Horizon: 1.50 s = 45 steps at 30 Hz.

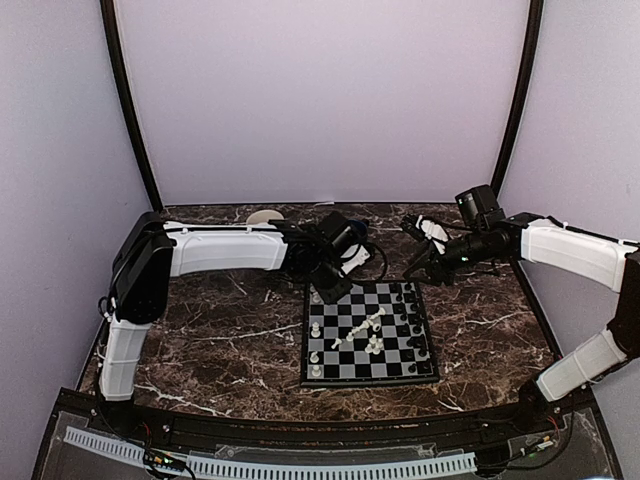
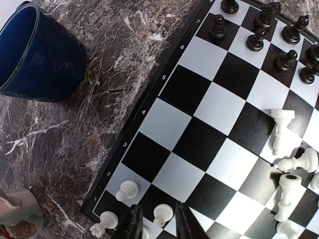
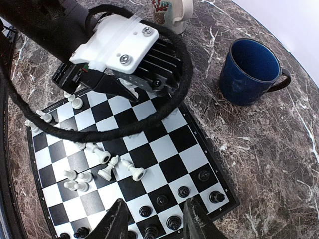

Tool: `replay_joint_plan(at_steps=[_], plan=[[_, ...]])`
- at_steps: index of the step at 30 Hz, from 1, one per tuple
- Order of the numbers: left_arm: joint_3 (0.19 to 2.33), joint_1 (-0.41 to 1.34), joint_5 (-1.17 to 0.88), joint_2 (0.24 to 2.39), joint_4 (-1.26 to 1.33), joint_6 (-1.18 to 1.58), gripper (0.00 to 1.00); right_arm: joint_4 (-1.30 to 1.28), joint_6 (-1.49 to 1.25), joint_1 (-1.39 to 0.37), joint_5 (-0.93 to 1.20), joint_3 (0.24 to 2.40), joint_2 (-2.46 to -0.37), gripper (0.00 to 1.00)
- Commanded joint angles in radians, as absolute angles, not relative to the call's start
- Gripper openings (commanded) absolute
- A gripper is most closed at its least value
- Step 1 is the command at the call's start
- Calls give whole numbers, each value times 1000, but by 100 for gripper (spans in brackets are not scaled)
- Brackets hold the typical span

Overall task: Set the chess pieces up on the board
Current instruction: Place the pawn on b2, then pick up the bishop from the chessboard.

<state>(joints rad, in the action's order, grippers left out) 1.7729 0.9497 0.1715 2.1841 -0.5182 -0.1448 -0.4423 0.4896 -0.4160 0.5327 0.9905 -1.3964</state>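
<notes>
Left wrist view first: the left gripper hangs low over the near corner of the board with its fingers parted. One white pawn stands upright in the gap, a sliver of square showing on either side of it, so nothing is clasped. Just beside it stand another white pawn and a white piece on the corner square. Further along the board, several fallen white pieces lie on their sides in a loose cluster. Beyond them the black pieces stand upright in two rows by the far edge.

From the right wrist, the right gripper is also spread wide and carries nothing. It hovers above the black pieces at its end of the board. The toppled white ones lie mid-board, and the left arm's wrist leans in over the opposite end, with a black cable looping across.

Off the board, a blue mug stands upright on the dark marble table, well apart from the pieces. A patterned cup sits further back.

From above, the board lies at the middle of the table. Both grippers, left and right, are at its far edge.
</notes>
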Motion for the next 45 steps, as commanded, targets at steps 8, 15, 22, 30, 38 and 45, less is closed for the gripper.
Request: replay_joint_plan(at_steps=[8, 15, 22, 30, 38, 45], plan=[[1753, 1002, -89, 2078, -517, -93, 26, -454, 520, -408, 551, 995, -1404, 40], [1544, 1002, -100, 1878, -405, -69, 27, -690, 781, -412, 502, 1134, -1477, 36], [1298, 949, -15, 1686, -226, 90, 31, -782, 933, -471, 429, 1266, -1569, 38], [1113, 924, -2, 1536, -33, 224, 32, -795, 1089, -585, 264, 1296, -1716, 42], [1050, 919, -9, 1504, 10, 256, 33, -811, 1122, -636, 208, 1336, -1811, 43], [1018, 917, -12, 1489, 36, 268, 33, -823, 1118, -661, 202, 1369, -1879, 43]])
